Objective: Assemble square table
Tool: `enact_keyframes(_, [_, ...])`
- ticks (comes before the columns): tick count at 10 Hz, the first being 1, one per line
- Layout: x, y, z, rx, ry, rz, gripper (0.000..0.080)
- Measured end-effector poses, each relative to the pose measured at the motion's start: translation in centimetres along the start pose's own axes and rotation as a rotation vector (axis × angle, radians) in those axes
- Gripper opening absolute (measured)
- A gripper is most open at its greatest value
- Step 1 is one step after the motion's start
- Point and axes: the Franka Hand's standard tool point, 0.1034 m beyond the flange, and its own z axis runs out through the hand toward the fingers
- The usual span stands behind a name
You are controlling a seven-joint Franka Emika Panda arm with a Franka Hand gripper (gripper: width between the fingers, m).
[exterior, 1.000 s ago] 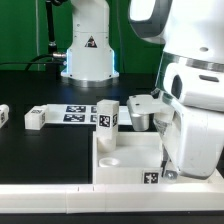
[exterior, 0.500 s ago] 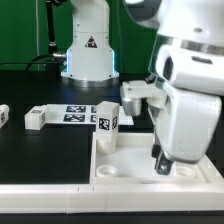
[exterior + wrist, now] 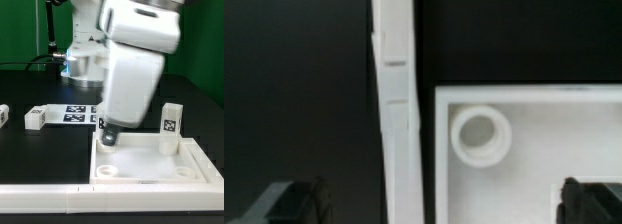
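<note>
The square table's white tabletop lies tray-side up at the front, with a round corner socket showing in the wrist view. One tagged white leg stands upright at its far corner on the exterior view's right. Two more legs lie loose on the black table at the exterior view's left. My gripper hangs over the tabletop's near edge, by the front border bar, open with nothing held. Its dark fingertips straddle the tabletop rim. The arm's body hides what stands behind it.
The long white border bar runs along the table's front edge, right beside the tabletop. The marker board lies flat behind the loose legs. The arm's white base stands at the back.
The arm has swung from the tabletop's right side over toward its left near corner. The jaws went from shut to wide open. The upright leg at the right corner has come into view.
</note>
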Motion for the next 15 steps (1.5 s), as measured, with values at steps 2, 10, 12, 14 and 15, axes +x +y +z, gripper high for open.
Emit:
enact_keyframes(2, [-1.6, -0.8, -1.5, -0.02, 0.01, 0.024, 0.0649])
enact_keyframes(10, [-3.5, -4.1, -0.2, 0.039, -0.002, 0.586, 0.0649])
enact_keyframes(12, [-4.9, -7.0, 1.7, 0.068, -0.01, 0.7, 0.0649])
enact_keyframes(14, [-4.5, -6.9, 1.6, 0.072, -0.015, 0.853, 0.0649])
enact_keyframes(15, [-4.5, -6.9, 1.7, 0.075, -0.014, 0.882, 0.0649])
